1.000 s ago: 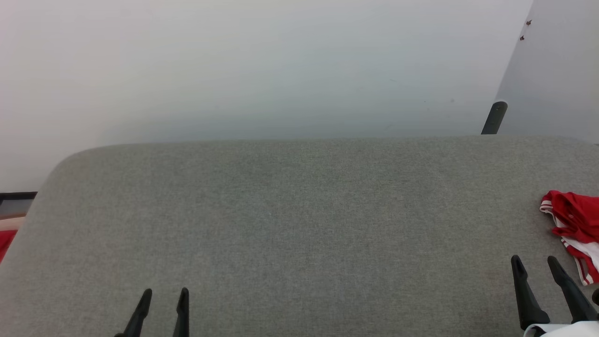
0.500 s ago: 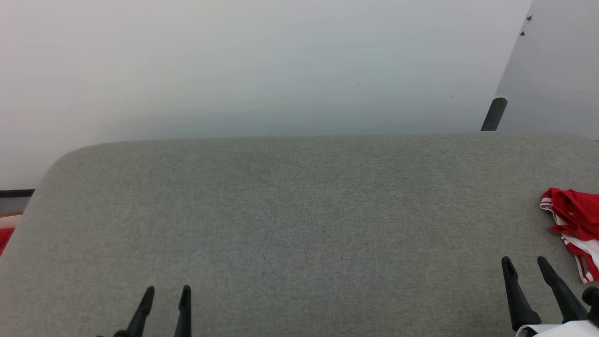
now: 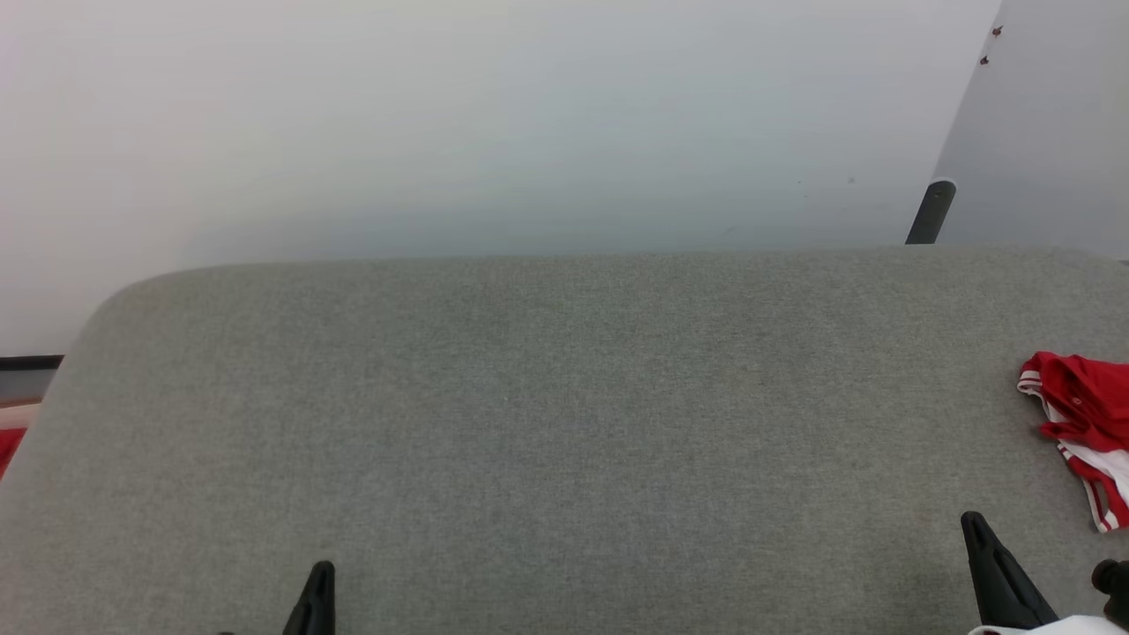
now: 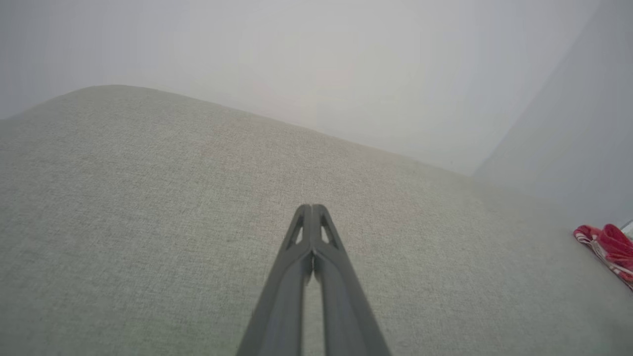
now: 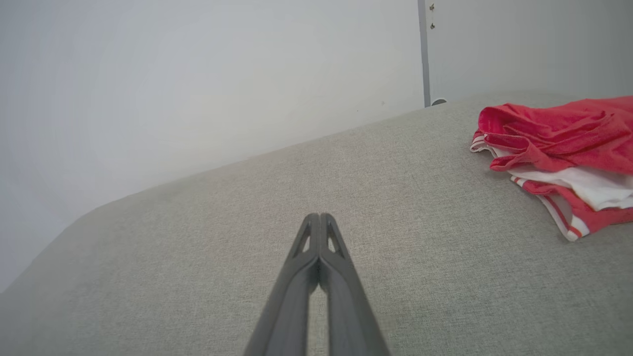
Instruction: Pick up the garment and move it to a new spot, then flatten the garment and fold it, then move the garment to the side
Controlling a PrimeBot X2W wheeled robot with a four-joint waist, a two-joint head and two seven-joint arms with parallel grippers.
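Plainly crumpled garment, right wrist view

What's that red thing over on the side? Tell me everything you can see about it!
It is a shirt, mostly red with white parts and red-and-white striped edging. It looks like soft, thin cloth. It is crumpled in a loose heap, not spread flat. It lies on the gray cushion, near its right end. Part of it runs past the picture's edge, so its whole shape is hidden. Only the cushion touches the part that shows.
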